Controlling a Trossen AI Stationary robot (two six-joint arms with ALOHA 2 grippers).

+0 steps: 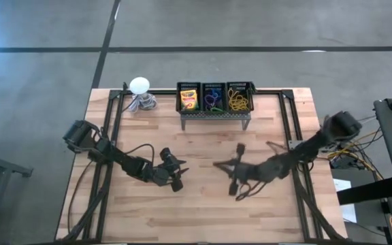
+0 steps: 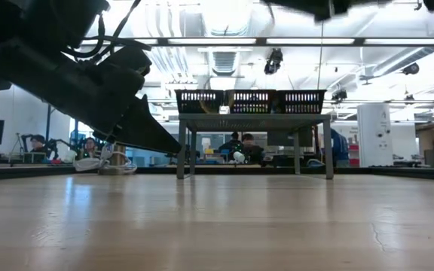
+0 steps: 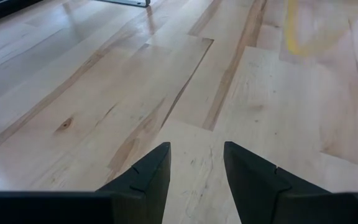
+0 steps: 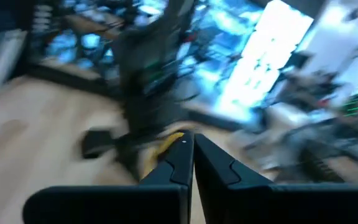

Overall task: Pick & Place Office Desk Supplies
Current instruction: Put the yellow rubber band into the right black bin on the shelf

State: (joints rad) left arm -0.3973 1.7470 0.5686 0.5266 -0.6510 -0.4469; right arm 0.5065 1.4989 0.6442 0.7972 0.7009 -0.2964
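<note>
We see the crayon box (image 1: 189, 99) in the left basket (image 1: 188, 87), long side running from front to back. Rings (image 1: 214, 101) fill the middle, bands (image 1: 237, 101) the right. Left end effector (image 3: 196, 165) is apart above the tabletop (image 1: 203, 211); right end effector (image 4: 193, 152) is together.

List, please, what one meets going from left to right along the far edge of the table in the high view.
White ball-shaped object on its coiled grey base → basket with crayon boxes → basket with elastic rings → basket with yellow rubber bands.
</note>
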